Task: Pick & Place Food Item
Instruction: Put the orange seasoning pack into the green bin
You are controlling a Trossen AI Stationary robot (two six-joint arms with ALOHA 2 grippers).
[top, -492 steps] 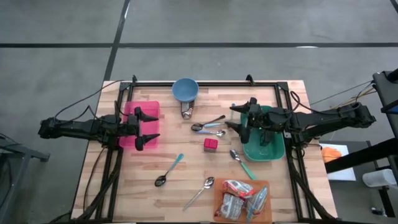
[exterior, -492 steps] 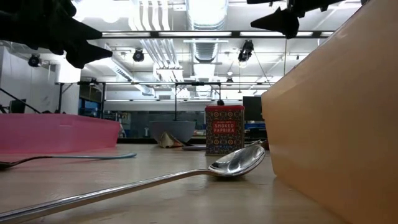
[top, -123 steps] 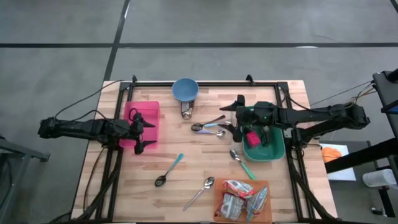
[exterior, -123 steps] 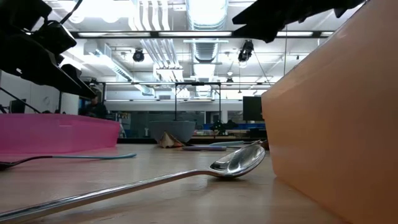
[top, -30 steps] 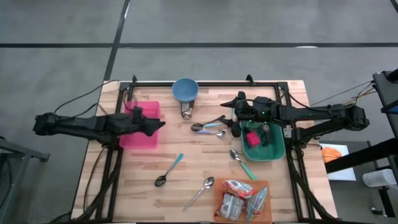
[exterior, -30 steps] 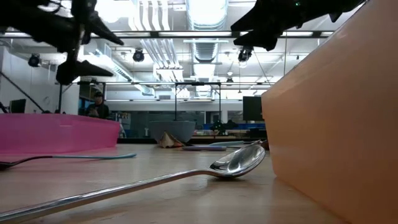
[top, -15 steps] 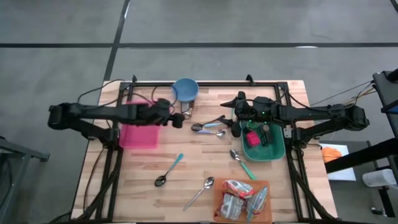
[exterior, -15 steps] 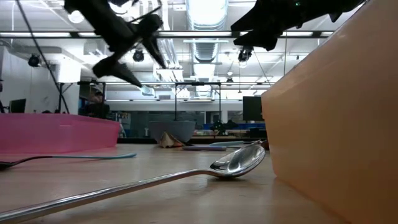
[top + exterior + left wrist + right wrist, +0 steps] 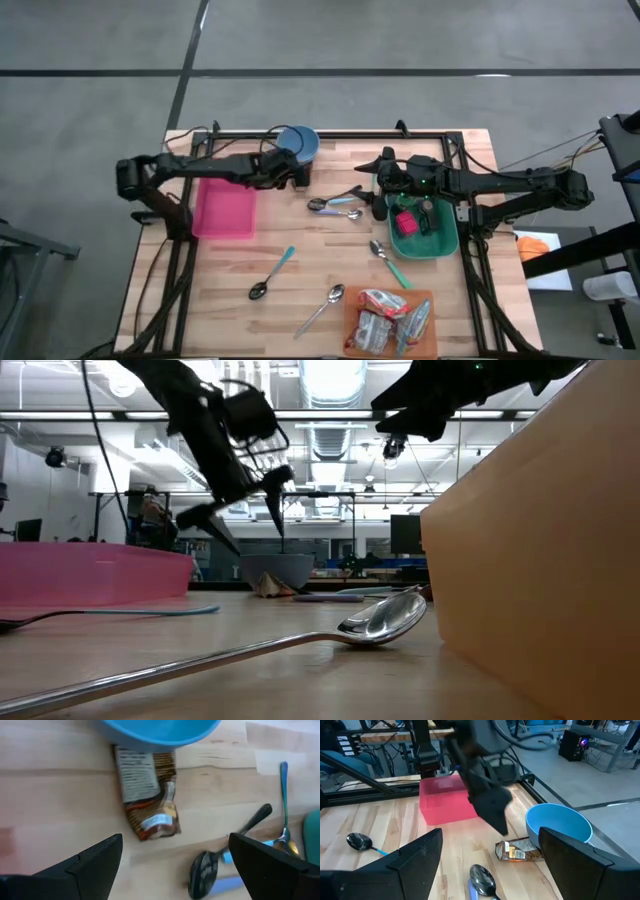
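Fig. Overhead layout, largest to smallest. Wooden table (image 9: 300,255) w/ pink bin (image 9: 226,208) on the left side, green bin (image 9: 430,238) on the right, blue bowl (image 9: 297,143) at the far edge. The food item, a brown snack packet (image 9: 148,800), lies flat on the wood, one end tucked under the bowl's rim; spoons (image 9: 335,203) lie close by toward the green bin.

Left gripper (image 9: 291,176) hovers just above the packet, fingers spread wide, nothing between them. Right gripper (image 9: 383,190) waits by the far-left corner of the green bin, also released and empty; a red tin (image 9: 406,222) sits inside that bin.

Step in hand (judged): approach and grasp of the packet. To do it well: centre the fingers (image 9: 90,860) across the packet's narrow width, approx. at its middle, clear of the bowl rim; descend straight until pads nearly meet the wood; close gently, since the foil is thin and prob. slippery. Draw it out from under the bowl before lifting, so the bowl isn't tipped. Keep clear of the spoon nearest the packet (image 9: 205,870).
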